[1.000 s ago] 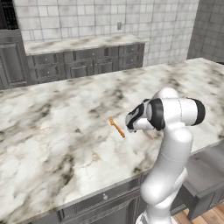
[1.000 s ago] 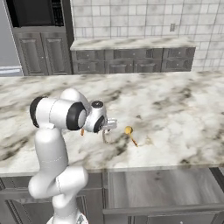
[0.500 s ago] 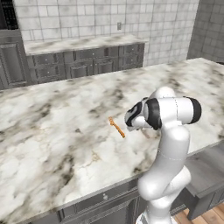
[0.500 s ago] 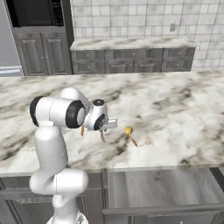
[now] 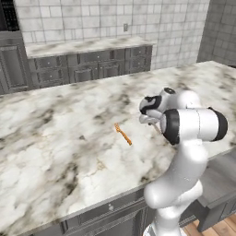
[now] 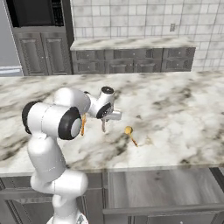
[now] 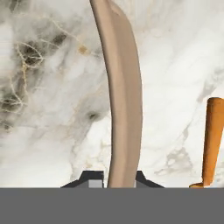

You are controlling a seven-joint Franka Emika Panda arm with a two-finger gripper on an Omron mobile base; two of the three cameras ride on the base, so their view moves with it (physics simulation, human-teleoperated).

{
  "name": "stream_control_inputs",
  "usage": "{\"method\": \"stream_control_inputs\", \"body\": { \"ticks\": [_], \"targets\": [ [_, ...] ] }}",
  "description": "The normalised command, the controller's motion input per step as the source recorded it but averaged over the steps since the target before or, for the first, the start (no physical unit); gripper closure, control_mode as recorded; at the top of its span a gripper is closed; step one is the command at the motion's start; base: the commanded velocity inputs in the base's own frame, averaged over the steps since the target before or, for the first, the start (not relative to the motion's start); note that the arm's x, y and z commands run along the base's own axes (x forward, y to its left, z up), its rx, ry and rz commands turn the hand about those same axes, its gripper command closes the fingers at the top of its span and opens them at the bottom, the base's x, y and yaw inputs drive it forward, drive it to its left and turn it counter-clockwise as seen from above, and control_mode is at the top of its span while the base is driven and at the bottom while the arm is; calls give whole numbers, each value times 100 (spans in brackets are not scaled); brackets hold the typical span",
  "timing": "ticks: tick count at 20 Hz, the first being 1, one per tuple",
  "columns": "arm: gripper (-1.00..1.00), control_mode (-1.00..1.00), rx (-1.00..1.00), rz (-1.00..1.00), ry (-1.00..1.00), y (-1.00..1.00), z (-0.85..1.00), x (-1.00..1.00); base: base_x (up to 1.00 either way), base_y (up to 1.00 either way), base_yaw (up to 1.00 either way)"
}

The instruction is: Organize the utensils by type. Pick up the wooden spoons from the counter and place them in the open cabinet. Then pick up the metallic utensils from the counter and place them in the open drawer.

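The counter (image 5: 55,138) spreads across both base views, white stone with grey and brown veining, its far right corner in view in the left base view. The arm's bulky white elbow covers part of the counter top in each base view, and in the left one it hides only a small part of the hand. The gripper (image 6: 103,126) hangs low over the counter at about 9 o'clock from a small orange-headed utensil (image 6: 130,134) lying apart from it; that one is too small to tell its type. In the hand view the gripper (image 7: 114,177) has its two dark tips closed tight against a wooden spoon (image 7: 122,96), a pale tan shaft running from 6 o'clock up past the 12 o'clock edge, so its end is cut off. At 3 o'clock from it an orange stick (image 7: 213,140) is partly cropped by the lower band. In the left base view the thin metallic utensil (image 5: 123,134) lies flat on the stone, at 8 o'clock from the hand, its forked head barely readable.
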Motion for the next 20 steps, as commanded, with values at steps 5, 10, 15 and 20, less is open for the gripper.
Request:
{"method": "stream_control_inputs", "body": {
  "ticks": [5, 10, 15, 20],
  "targets": [
    [100, -100, 19, -17, 6, -25, 100, -67, 0, 0, 0],
    [100, -100, 7, -16, -4, -4, 100, -99, 0, 0, 0],
    [100, -100, -12, 0, -39, 24, 70, -100, 0, 0, 0],
    [100, -100, -13, 0, -54, 30, 64, -100, 0, 0, 0]
  ]
}}
